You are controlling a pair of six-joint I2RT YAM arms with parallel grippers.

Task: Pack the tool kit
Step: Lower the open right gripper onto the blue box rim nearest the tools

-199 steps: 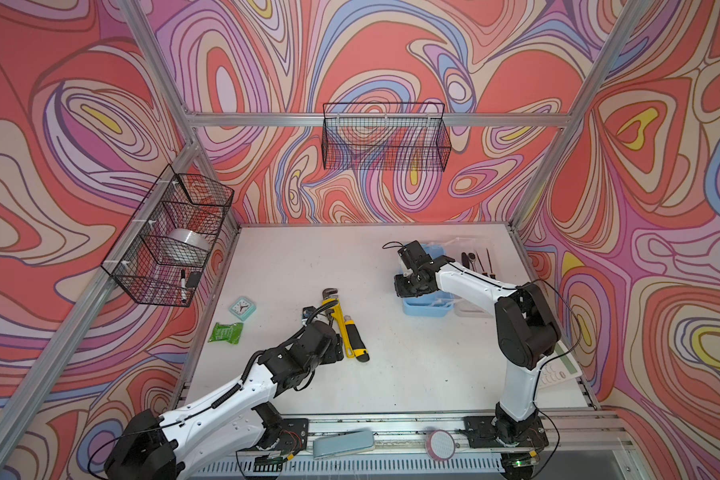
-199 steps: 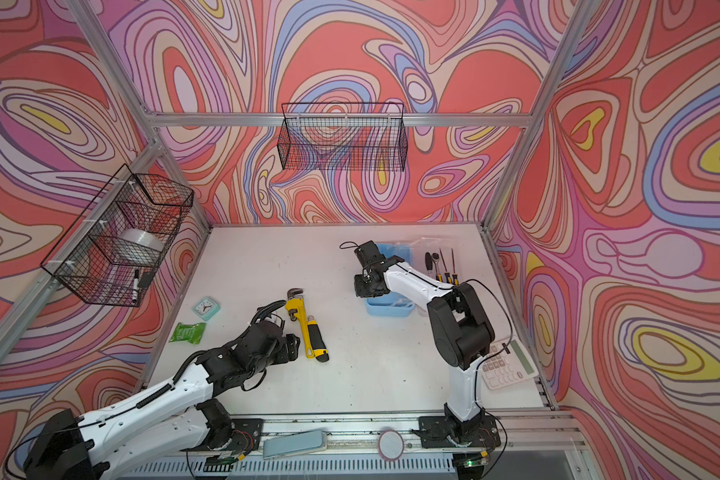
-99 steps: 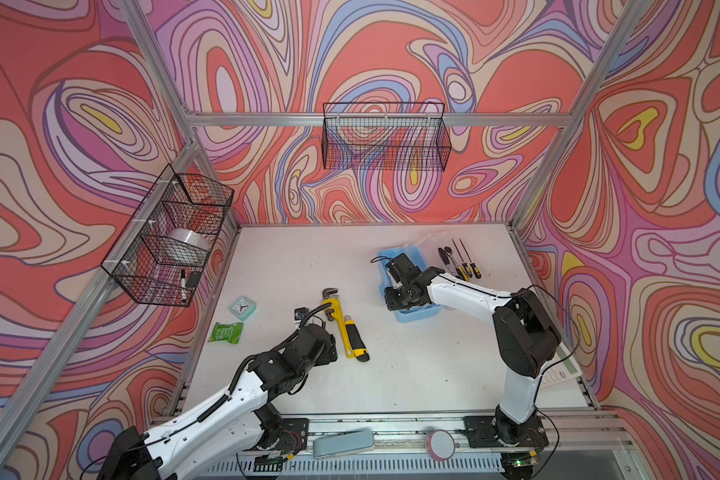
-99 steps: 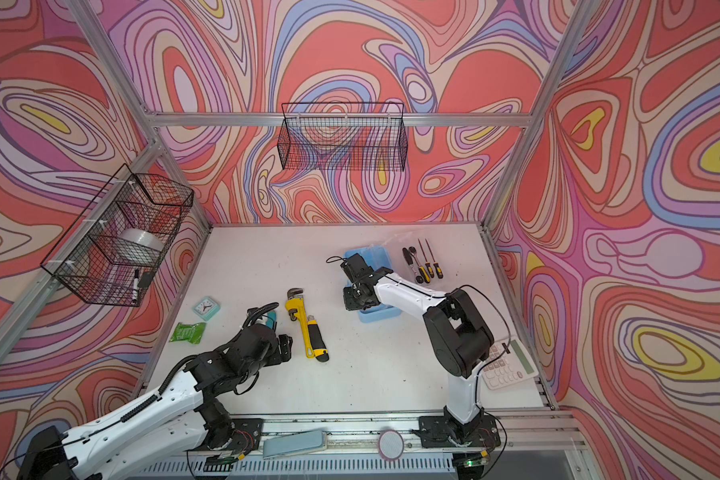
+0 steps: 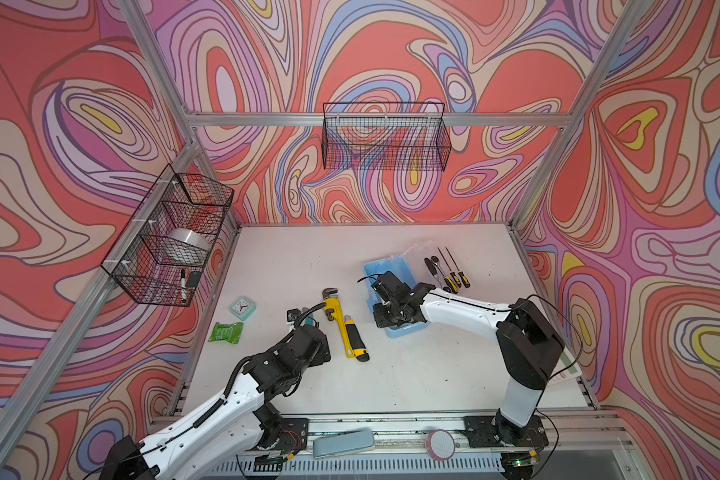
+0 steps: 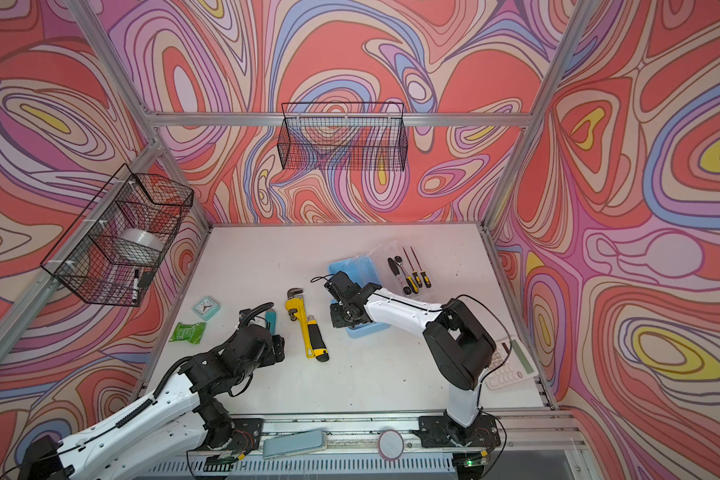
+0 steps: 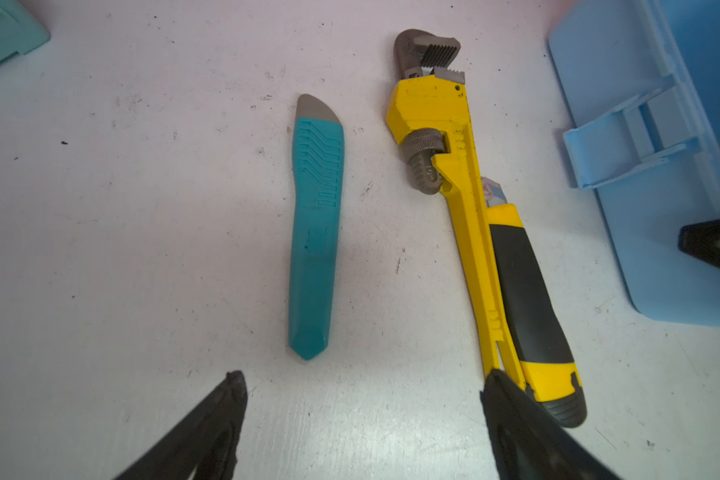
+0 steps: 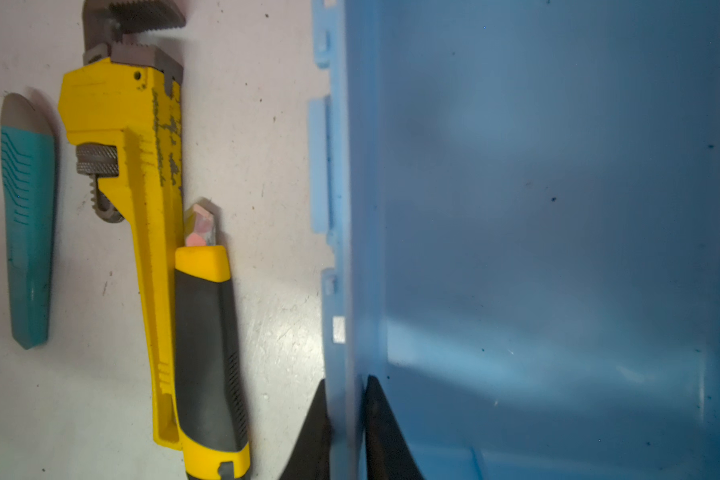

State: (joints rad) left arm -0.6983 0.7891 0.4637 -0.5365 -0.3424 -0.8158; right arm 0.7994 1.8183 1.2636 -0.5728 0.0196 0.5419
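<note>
tool kit (image 5: pixel 395 286) dragged toward centre, right tool (image 8: pixel 346 419) clamped on its wall; left tool (image 7: pixel 362 386) agape.

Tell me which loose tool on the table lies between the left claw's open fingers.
The teal-handled tool. In the left wrist view it lies centred ahead of the open left claw; the yellow pipe wrench and yellow-and-black utility knife lie off beside one finger.
</note>
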